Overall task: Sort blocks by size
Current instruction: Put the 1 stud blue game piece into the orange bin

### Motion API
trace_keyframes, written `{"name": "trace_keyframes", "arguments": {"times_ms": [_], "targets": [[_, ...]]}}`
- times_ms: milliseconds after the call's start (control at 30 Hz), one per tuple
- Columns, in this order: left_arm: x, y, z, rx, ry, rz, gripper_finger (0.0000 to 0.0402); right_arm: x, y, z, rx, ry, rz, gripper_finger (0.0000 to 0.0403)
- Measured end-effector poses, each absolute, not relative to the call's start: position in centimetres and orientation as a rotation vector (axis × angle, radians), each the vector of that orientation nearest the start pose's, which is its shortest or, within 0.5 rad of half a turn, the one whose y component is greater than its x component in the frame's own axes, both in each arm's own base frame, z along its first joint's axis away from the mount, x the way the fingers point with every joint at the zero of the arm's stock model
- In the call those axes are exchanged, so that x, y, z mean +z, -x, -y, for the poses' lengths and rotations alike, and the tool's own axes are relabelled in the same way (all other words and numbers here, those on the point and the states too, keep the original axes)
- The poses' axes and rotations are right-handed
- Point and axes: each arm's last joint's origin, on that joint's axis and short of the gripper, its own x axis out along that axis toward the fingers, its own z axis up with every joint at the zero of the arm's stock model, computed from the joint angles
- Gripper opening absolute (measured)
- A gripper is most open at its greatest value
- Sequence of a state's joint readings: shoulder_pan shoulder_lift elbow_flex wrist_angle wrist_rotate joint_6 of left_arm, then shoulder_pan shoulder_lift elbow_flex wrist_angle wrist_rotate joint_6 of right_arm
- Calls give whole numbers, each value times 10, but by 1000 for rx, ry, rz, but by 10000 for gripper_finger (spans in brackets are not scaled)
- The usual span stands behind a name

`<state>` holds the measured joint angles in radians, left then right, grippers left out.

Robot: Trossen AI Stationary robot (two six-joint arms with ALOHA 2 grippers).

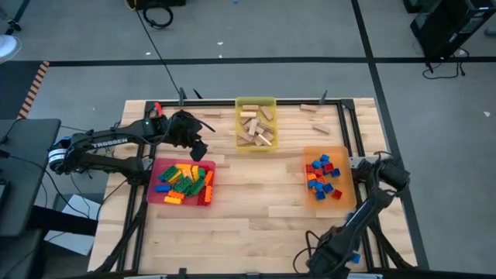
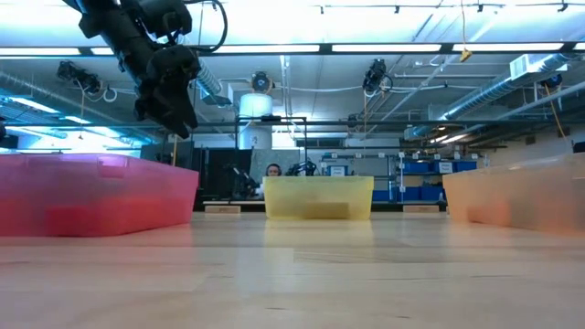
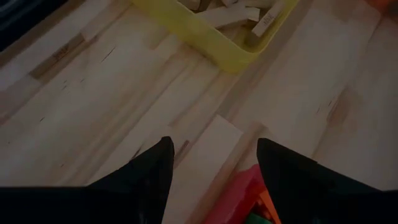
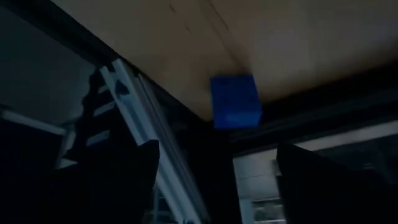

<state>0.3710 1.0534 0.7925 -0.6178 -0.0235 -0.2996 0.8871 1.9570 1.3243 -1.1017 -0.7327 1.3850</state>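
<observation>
Right gripper (image 4: 214,180) jaws spread wide and empty, small blue brick (image 4: 234,101) lying dead ahead of them at the tabletop (image 4: 261,37) edge, roughly square so no long axis, right arm nearer; left gripper (image 3: 211,171) jaws parted, empty, wooden blocks (image 3: 264,22) in yellow tray (image 3: 214,43) ahead.

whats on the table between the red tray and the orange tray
Nothing: in the high view the stretch of table between the red tray and the orange tray is bare wood.
</observation>
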Motion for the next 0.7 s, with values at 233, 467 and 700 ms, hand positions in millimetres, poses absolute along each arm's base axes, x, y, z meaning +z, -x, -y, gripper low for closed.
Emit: {"name": "trace_keyframes", "arguments": {"times_ms": [233,467,700], "targets": [[253,-189,-74,493,454,-809,239,133,-201,-277,-279,-509,-2302,347],[253,-190,-73,465,471,-810,239,112,-200,-278,-264,-450,-2365,329],[253,-190,-73,450,482,-811,239,103,-188,-276,-263,-461,-2442,325]]}}
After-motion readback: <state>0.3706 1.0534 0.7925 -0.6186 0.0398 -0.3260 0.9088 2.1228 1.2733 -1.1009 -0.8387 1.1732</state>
